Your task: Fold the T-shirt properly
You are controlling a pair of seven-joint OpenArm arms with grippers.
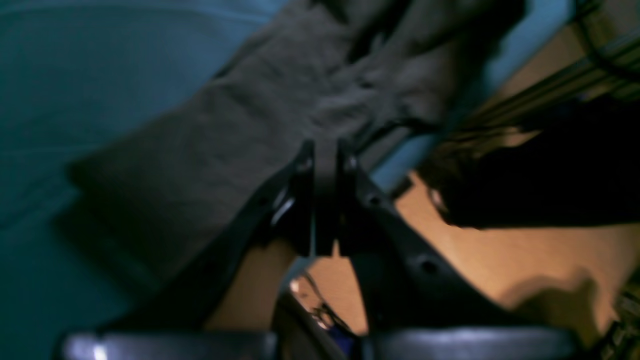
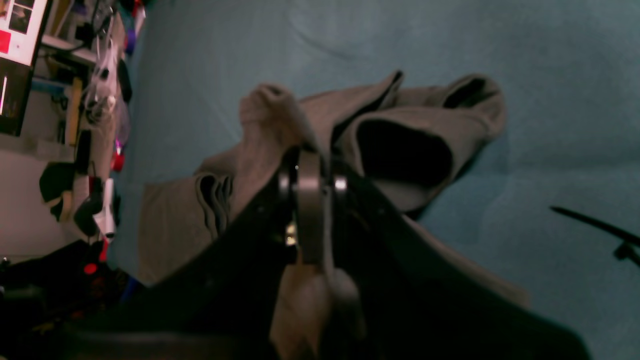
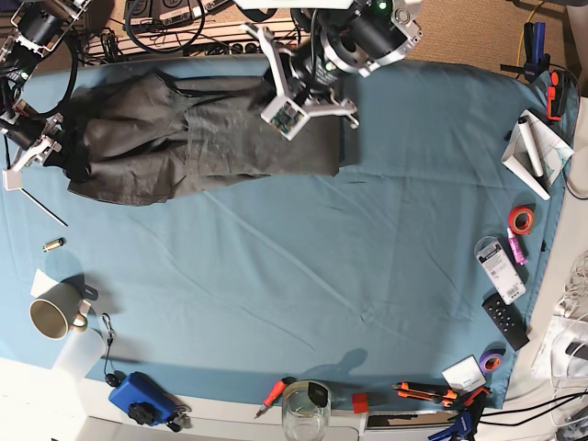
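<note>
The dark grey-brown T-shirt (image 3: 184,147) lies bunched and stretched along the far left of the light blue tablecloth (image 3: 322,276). My left gripper (image 1: 325,150) is shut and empty, high above the shirt (image 1: 225,140) near the far table edge; in the base view it is at top centre (image 3: 276,87). My right gripper (image 2: 312,170) is shut on a lifted bunch of the shirt (image 2: 425,115), with folds and an open sleeve beyond it. In the base view it is at the shirt's left end (image 3: 64,147). The neck and label are hidden.
A mug (image 3: 53,317), a blue device (image 3: 142,400) and a glass jar (image 3: 306,413) stand along the front edge. A remote (image 3: 505,320), tape rolls (image 3: 522,220) and tools sit at the right. A thin black stick (image 3: 44,209) lies near the shirt's left end.
</note>
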